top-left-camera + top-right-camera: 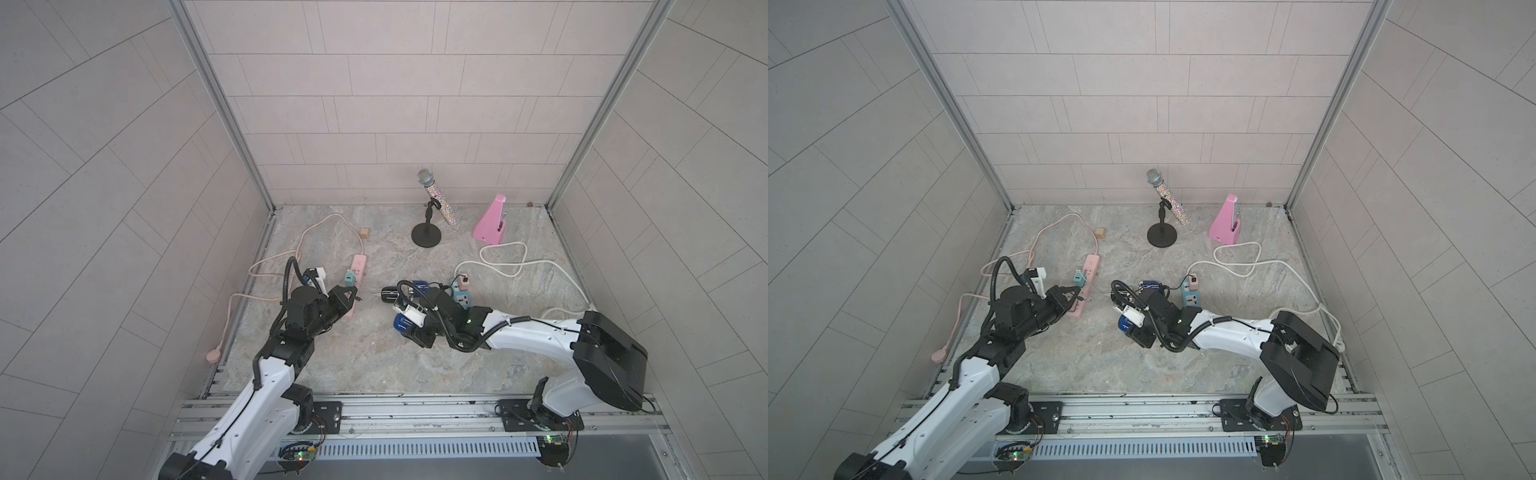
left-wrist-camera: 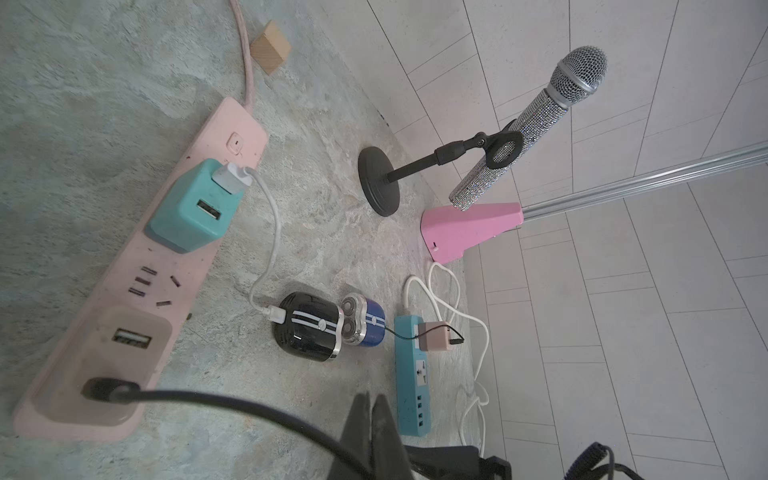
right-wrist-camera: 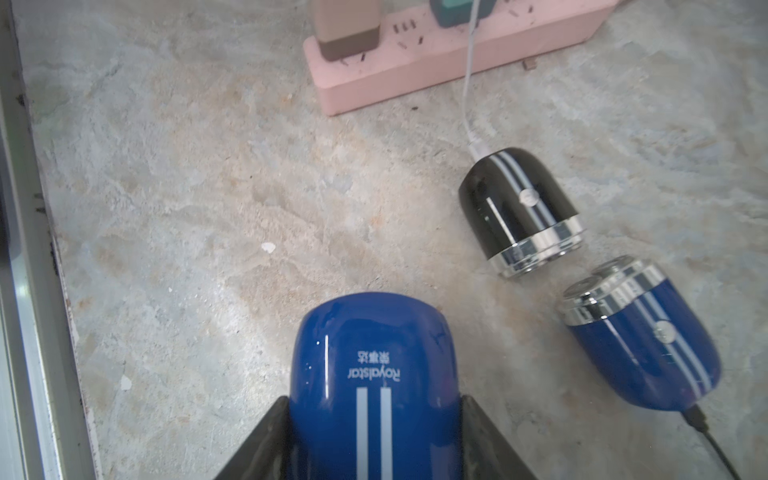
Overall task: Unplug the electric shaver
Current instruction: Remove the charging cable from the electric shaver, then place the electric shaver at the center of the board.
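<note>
Shaver point(image 3: 374, 365): likely light, rigid, glossy-slick shell; best held across its flanks. Right gripper point(image 3: 376, 409) grasps it so; left gripper point(image 2: 372, 399) clenched on cable point(image 2: 208, 395).

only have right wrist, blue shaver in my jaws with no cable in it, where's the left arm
observer: The left gripper is by the pink strip, jaws shut on a black cable.
operator: where does that cable run
observer: To the beige adapter on that strip.
operator: and the other blue shaver's lead
observer: It goes to a pink adapter on a teal strip.
</note>
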Robot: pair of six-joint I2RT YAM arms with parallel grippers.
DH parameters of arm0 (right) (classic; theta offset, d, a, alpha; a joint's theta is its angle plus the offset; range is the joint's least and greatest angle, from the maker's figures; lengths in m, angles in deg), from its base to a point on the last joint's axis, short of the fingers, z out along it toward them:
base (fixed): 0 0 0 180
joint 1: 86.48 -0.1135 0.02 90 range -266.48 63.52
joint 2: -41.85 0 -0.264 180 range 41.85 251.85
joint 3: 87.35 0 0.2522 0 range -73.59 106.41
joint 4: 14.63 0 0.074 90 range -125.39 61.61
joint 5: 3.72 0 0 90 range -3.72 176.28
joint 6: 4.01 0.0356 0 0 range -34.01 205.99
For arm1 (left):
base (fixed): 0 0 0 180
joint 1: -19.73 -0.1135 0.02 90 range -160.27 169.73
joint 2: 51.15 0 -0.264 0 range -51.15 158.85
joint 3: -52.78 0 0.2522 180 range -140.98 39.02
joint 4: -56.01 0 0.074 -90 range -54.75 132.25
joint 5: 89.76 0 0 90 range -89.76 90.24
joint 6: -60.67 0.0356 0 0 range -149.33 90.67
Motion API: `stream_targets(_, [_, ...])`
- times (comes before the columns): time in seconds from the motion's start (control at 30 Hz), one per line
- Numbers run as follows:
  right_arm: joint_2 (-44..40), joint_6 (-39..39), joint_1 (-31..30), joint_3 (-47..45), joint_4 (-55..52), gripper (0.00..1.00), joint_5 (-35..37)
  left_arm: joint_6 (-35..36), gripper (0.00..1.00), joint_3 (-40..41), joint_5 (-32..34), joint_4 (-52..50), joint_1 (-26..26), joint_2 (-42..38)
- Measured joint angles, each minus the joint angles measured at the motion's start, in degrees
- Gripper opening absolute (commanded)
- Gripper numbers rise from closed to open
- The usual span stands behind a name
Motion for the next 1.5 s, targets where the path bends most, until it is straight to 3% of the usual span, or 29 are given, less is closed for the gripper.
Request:
stream_targets(0.2, [3.48,-0.11,7.5,14.95,-6.84,0.22,0.46,1.25,0.0,0.0,-0.04,-0.46,0.0,0.02])
stream_targets(0.43, [17.79,-1.16,12.5,38.73,-17.11,0.22,1.84,1.75,0.0,0.17,-0.22,-0.39,0.0,0.22])
stream_targets(0.57, [26.01,-1.64,13.4,46.95,-22.69,0.22,2.29,2.12,0.0,0.39,-0.48,-0.39,0.0,0.2])
stream_targets(1.5, [47.5,-1.77,19.8,65.2,-33.05,0.27,2.25,2.78,0.0,0.83,-1.2,-0.55,-0.02,0.17])
